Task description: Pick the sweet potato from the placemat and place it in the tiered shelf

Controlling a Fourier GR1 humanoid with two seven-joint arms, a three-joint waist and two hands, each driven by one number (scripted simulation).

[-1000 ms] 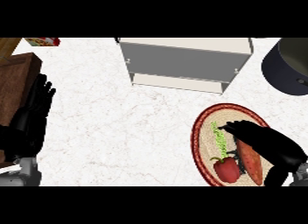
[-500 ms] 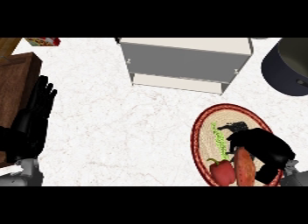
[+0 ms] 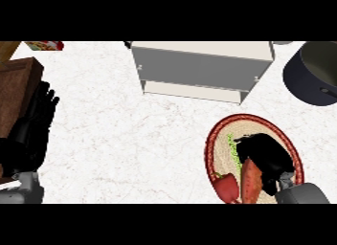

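The right hand (image 3: 265,158) sits over the round placemat (image 3: 217,143) at the lower right, its fingers curled down against the sweet potato (image 3: 250,184). The orange sweet potato lies on the mat just below and left of those fingers, running toward the near edge; whether they truly clasp it cannot be told. A red vegetable (image 3: 227,185) lies touching its left side. At the far left the left hand (image 3: 34,124) rests, fingers straight and together, pointing away. Beyond the right fingers stands the tiered shelf (image 3: 199,69), with a dark pot (image 3: 320,72) to its right.
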